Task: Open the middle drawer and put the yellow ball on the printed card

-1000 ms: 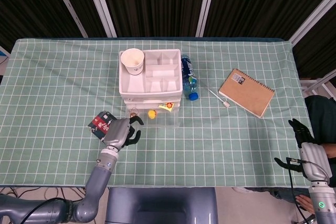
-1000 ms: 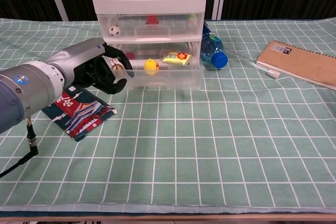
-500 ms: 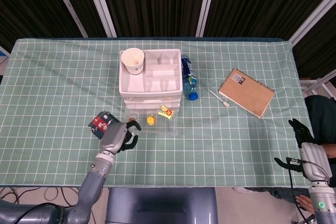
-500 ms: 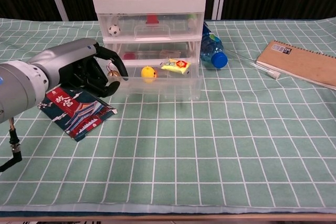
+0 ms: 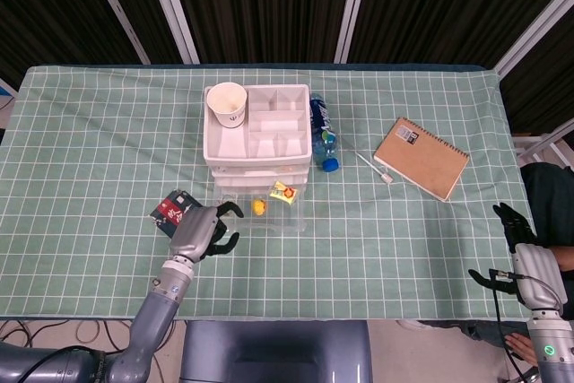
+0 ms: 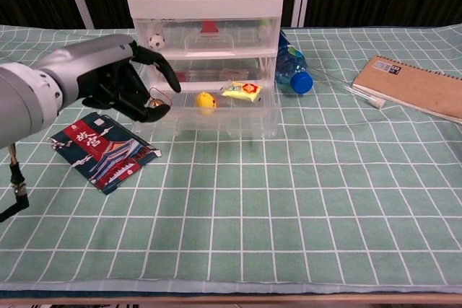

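The bottom drawer (image 6: 216, 110) stands pulled out, the yellow ball (image 6: 206, 100) inside. The left hand (image 6: 123, 81), fingers loosely apart and empty (at the ball's 9 o'clock), must next grasp it for the printed card (image 6: 105, 151).

Lab: framed rig (image 5: 184, 38), gridded tablecloth (image 5: 404, 230)

Paper cup (image 5: 227, 103) atop drawer unit's (image 5: 258, 132) left corner; blue-capped bottle (image 5: 323, 134) lying just right of unit; spiral notebook (image 5: 421, 158) farther right.
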`<act>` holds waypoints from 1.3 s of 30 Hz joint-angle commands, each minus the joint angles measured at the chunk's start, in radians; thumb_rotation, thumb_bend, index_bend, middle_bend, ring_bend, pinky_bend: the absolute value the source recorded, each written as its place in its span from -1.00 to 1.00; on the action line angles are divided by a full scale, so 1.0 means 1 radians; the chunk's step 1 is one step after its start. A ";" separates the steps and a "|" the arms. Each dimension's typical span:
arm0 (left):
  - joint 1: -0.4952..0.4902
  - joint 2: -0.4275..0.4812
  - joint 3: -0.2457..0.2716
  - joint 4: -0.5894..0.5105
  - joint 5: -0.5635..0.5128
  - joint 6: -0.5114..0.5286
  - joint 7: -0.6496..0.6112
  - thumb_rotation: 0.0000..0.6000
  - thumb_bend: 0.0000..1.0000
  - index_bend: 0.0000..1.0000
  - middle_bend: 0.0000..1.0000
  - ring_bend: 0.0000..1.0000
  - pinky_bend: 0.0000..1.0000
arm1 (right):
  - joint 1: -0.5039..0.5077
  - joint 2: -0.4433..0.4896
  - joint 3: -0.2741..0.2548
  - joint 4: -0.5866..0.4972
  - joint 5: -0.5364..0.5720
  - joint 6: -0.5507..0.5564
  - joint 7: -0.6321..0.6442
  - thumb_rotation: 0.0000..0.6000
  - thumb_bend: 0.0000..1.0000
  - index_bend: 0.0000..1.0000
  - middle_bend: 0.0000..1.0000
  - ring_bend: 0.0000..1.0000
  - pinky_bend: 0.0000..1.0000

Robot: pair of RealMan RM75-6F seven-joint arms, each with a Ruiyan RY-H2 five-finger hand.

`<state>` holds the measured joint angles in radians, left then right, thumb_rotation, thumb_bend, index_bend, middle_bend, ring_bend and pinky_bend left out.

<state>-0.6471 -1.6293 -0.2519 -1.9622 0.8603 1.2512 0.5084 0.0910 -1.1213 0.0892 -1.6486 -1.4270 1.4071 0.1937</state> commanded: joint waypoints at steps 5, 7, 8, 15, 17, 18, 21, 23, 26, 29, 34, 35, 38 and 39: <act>-0.141 0.036 -0.087 -0.004 -0.065 0.005 0.262 1.00 -0.40 -0.26 1.00 1.00 1.00 | 0.000 0.001 0.000 -0.001 0.002 -0.002 0.003 1.00 -0.91 -1.00 -1.00 -1.00 -0.56; -0.183 0.057 -0.093 0.002 -0.118 -0.001 0.352 1.00 -0.45 -0.26 1.00 1.00 1.00 | 0.000 0.001 0.001 -0.001 0.003 -0.002 0.003 1.00 -0.92 -1.00 -1.00 -1.00 -0.56; -0.203 0.069 -0.093 0.008 -0.141 -0.008 0.392 1.00 -0.46 -0.26 1.00 1.00 1.00 | 0.000 0.001 0.001 -0.001 0.003 -0.003 0.004 1.00 -0.92 -1.00 -1.00 -1.00 -0.56; -0.333 0.191 -0.060 0.068 -0.237 -0.142 0.573 1.00 -0.63 -0.28 1.00 1.00 1.00 | 0.001 0.002 0.002 -0.002 0.006 -0.005 0.004 1.00 -0.91 -1.00 -1.00 -1.00 -0.56; -0.357 0.215 -0.044 0.090 -0.235 -0.184 0.584 1.00 -0.65 -0.28 1.00 1.00 1.00 | 0.001 0.001 0.002 -0.001 0.006 -0.006 0.004 1.00 -0.91 -1.00 -1.00 -1.00 -0.56; -0.370 0.228 -0.033 0.103 -0.232 -0.214 0.583 1.00 -0.65 -0.28 1.00 1.00 1.00 | 0.001 0.001 0.002 -0.002 0.006 -0.006 0.003 1.00 -0.91 -1.00 -1.00 -1.00 -0.56; -0.396 0.239 -0.009 0.134 -0.229 -0.279 0.555 1.00 -0.67 -0.28 1.00 1.00 1.00 | 0.001 0.001 0.002 -0.002 0.006 -0.006 0.003 1.00 -0.91 -1.00 -1.00 -1.00 -0.56; -0.409 0.235 0.006 0.157 -0.222 -0.304 0.531 1.00 -0.67 -0.28 1.00 1.00 1.00 | 0.001 0.002 0.002 -0.003 0.007 -0.006 0.003 1.00 -0.91 -1.00 -1.00 -1.00 -0.56; -0.418 0.229 0.019 0.172 -0.212 -0.313 0.515 1.00 -0.67 -0.28 1.00 1.00 1.00 | 0.001 0.002 0.002 -0.003 0.007 -0.006 0.004 1.00 -0.91 -1.00 -1.00 -1.00 -0.56; -0.427 0.218 0.037 0.190 -0.194 -0.317 0.502 1.00 -0.67 -0.28 1.00 1.00 1.00 | 0.001 0.002 0.002 -0.002 0.007 -0.006 0.006 1.00 -0.91 -1.00 -1.00 -1.00 -0.56; -0.445 0.192 0.062 0.224 -0.165 -0.316 0.479 1.00 -0.67 -0.28 1.00 1.00 1.00 | 0.001 0.002 0.002 -0.002 0.007 -0.007 0.008 1.00 -0.91 -1.00 -1.00 -1.00 -0.56; -0.448 0.187 0.063 0.229 -0.166 -0.317 0.474 1.00 -0.67 -0.28 1.00 1.00 1.00 | 0.001 0.003 0.002 -0.002 0.007 -0.007 0.008 1.00 -0.91 -1.00 -1.00 -1.00 -0.56; -0.464 0.166 0.074 0.249 -0.178 -0.319 0.465 1.00 -0.67 -0.27 1.00 1.00 1.00 | 0.001 0.003 0.002 -0.003 0.008 -0.007 0.009 1.00 -0.91 -1.00 -1.00 -1.00 -0.56; -0.470 0.157 0.079 0.254 -0.181 -0.319 0.465 1.00 -0.67 -0.27 1.00 1.00 1.00 | 0.001 0.003 0.002 -0.003 0.009 -0.008 0.010 1.00 -0.91 -1.00 -1.00 -1.00 -0.56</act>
<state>-1.1113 -1.4645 -0.1783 -1.7134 0.6830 0.9333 0.9750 0.0920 -1.1183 0.0916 -1.6516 -1.4184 1.3992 0.2037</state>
